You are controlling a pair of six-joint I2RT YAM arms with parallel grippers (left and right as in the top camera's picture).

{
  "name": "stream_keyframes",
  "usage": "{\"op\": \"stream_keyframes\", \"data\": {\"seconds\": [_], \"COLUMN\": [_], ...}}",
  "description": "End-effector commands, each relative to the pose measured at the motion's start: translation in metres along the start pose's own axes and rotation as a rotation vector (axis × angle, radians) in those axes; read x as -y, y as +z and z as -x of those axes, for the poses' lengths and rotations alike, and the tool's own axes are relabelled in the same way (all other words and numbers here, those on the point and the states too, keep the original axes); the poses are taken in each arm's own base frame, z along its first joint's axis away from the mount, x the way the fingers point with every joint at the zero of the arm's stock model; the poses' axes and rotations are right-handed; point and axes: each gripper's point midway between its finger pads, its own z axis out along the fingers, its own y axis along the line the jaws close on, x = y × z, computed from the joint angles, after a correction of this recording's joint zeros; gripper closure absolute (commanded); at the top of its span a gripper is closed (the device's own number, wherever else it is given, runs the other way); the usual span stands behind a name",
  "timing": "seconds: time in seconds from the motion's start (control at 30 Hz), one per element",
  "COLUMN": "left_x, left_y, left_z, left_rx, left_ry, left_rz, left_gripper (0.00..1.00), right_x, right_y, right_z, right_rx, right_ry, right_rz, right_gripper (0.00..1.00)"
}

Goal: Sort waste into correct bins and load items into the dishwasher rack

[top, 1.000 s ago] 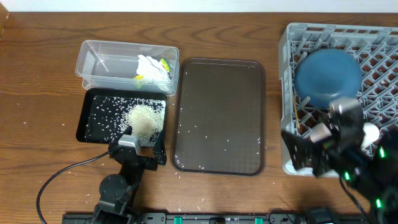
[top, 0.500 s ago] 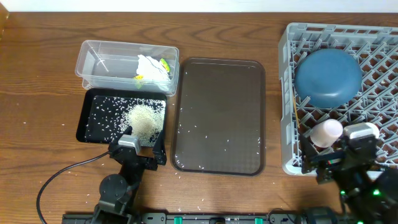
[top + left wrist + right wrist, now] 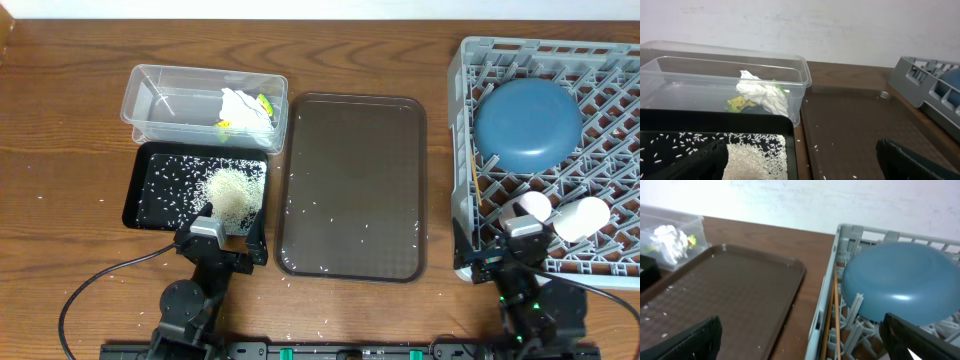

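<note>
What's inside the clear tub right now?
The clear tub holds crumpled white tissue and a yellow-orange wrapper, partly covered by the tissue. Anything beneath is hidden.

Wooden table (image 3: 60,120) is filling most of the view from above, mid-brown, its grain running left to right. A plain white wall (image 3: 850,25) is standing right behind the far edge, meeting the tabletop in a straight line. Faint mottling is showing on its surface. Light is falling soft and even, casting only weak shadows and leaving a dull sheen on the wood.
</note>
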Motion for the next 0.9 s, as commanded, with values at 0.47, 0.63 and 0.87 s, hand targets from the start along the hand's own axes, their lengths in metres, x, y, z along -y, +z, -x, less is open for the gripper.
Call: {"op": "stream_keyframes", "data": {"seconds": [0.47, 0.63, 0.87], "left_x": [-0.006, -0.005, -0.005], "left_y": [0.002, 0.002, 0.002], "left_z": [-0.016, -0.016, -0.016], "left_rx": [-0.039, -0.039, -0.039], "left_ry": [0.01, 0.01, 0.01], "left_rz": [0.019, 0.018, 0.018], "left_gripper": [0.03, 0.03, 0.03], "right_x": [0.005, 0.005, 0.005], "right_y": [0.018, 0.018, 0.018], "right_z": [-0.016, -0.016, -0.016], "right_rx": [0.137, 0.135, 0.135], "right_ry": [-0.024, -0.023, -0.023], "right_rz": [-0.014, -0.014, -0.014], "right_gripper": [0.01, 0.01, 0.01]}}
